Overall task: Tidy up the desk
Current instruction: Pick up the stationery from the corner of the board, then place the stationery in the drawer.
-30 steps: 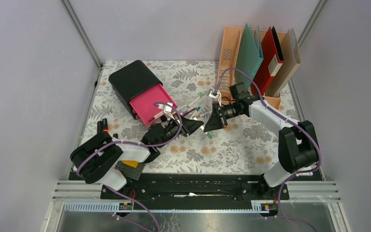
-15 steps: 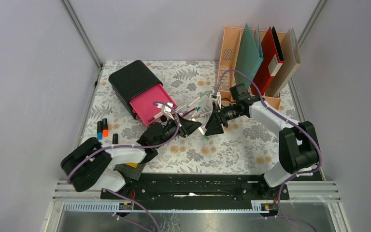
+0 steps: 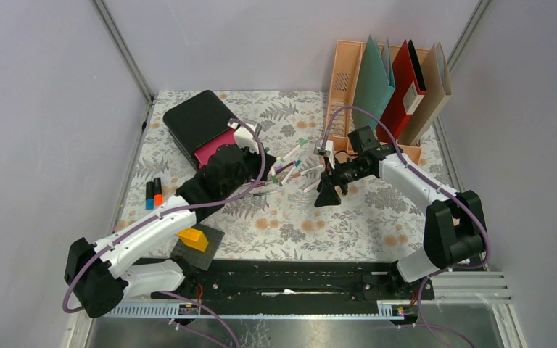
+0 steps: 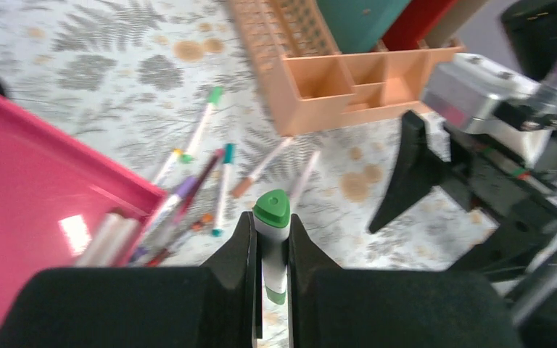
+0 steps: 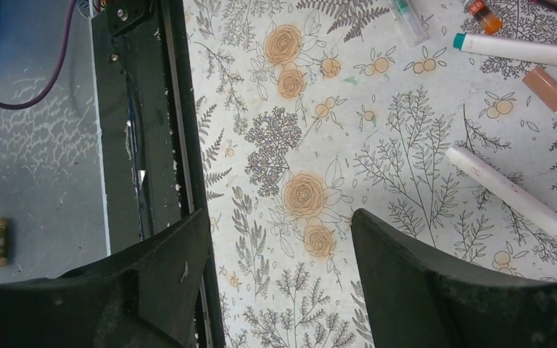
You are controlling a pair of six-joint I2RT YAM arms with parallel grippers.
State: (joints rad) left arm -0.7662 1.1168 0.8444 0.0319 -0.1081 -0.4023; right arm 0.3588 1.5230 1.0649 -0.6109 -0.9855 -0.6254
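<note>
The pale desk [image 3: 348, 217] bears ferns and flowers.

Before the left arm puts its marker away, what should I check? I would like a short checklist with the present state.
1. Grip: left gripper shut on the green-capped marker: ok.
2. The pink drawer is open: ok.
3. Held marker above the drawer: cannot tell; it shows beside the drawer's edge.
4. The right gripper is open and empty: ok.
5. The two grippers are apart: ok.
6. The desk is free of loose markers: not ok, several lie there.
</note>
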